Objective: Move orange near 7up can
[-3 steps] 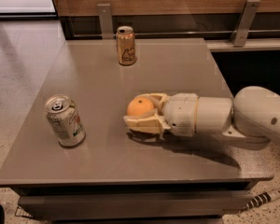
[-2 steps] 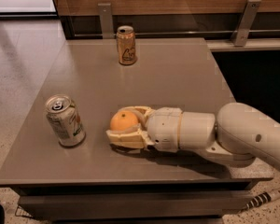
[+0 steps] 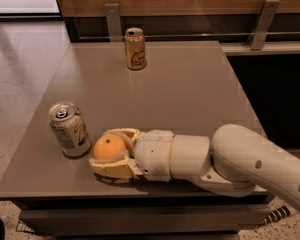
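Observation:
The orange point(image 3: 109, 147) sits low over the grey table point(image 3: 180, 94) near its front left, held between the two cream fingers of my gripper point(image 3: 106, 151). The gripper is shut on it, reaching in from the right on a white arm. The 7up can point(image 3: 69, 129), silvery-white with green and red markings, stands upright just left of the orange, a small gap apart or nearly touching.
A tan-gold can point(image 3: 135, 48) stands upright at the table's far edge, left of centre. A wooden wall with metal brackets point(image 3: 262, 24) runs behind the table. The table's front edge is close below the gripper.
My gripper has carried the orange leftward across the table, from the middle to right beside the 7up can. The cans have not moved.

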{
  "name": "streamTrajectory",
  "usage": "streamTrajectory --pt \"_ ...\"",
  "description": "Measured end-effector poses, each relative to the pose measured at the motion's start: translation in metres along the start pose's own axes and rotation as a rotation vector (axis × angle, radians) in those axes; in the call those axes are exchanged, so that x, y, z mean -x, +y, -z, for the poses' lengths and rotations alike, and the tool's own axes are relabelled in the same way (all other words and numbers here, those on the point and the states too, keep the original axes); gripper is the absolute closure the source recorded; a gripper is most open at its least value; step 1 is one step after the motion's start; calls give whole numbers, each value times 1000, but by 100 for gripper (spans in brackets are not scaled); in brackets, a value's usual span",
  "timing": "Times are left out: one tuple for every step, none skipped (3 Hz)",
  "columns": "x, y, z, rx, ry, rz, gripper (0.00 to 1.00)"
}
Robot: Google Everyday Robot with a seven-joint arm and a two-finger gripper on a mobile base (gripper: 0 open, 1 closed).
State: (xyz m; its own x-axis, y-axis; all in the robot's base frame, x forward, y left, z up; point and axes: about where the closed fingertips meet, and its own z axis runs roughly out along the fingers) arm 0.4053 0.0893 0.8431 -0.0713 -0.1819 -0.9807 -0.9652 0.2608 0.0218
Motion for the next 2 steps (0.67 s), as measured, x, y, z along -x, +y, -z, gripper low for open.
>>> streamTrajectory --pt "-12 2 -10 -16 40 49 100" --pt "-11 2 -11 -18 39 49 82"
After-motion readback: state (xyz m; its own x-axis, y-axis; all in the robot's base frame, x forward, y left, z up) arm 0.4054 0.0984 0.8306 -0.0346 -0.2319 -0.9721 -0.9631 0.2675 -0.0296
